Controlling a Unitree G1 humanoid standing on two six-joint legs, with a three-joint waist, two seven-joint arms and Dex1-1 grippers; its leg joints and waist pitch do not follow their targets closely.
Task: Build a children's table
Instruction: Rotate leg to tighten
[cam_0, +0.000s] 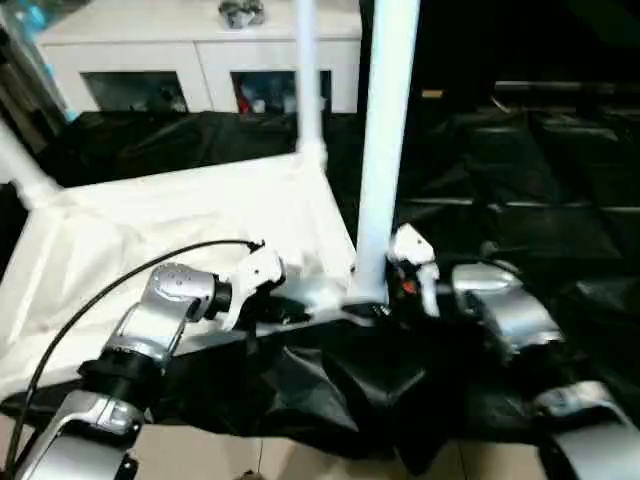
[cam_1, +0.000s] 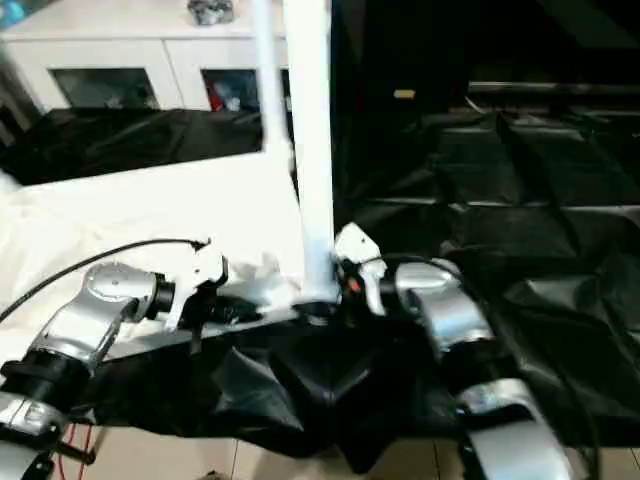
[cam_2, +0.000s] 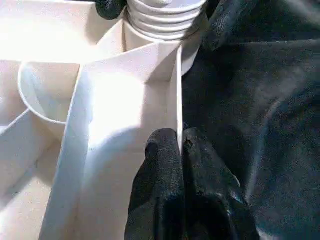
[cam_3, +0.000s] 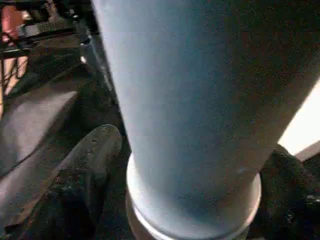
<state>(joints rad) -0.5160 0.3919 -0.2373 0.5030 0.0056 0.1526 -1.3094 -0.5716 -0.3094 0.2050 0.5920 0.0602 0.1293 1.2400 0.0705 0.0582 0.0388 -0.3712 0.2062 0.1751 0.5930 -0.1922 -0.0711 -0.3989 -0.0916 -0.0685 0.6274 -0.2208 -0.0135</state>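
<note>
The children's table lies upside down, its white top (cam_0: 150, 230) resting on the black-draped work table. Three white legs rise from its corners: a near one (cam_0: 385, 150), a far one (cam_0: 308, 80) and one at the left edge (cam_0: 20, 165). My left gripper (cam_2: 180, 142) is shut on the top's thin rim wall (cam_2: 178, 90), just short of the near leg's threaded base (cam_2: 165, 15). My right gripper (cam_3: 192, 150) stands open around the bottom of the near leg (cam_3: 200, 100), one black finger (cam_3: 85, 170) on each side and a little apart from it.
A white cabinet (cam_0: 200, 60) with glass doors stands behind the work table. Black drape (cam_0: 520, 180) spreads to the right and hangs over the front edge above the tiled floor (cam_0: 250, 455). A black cable (cam_0: 120, 275) arcs over my left forearm.
</note>
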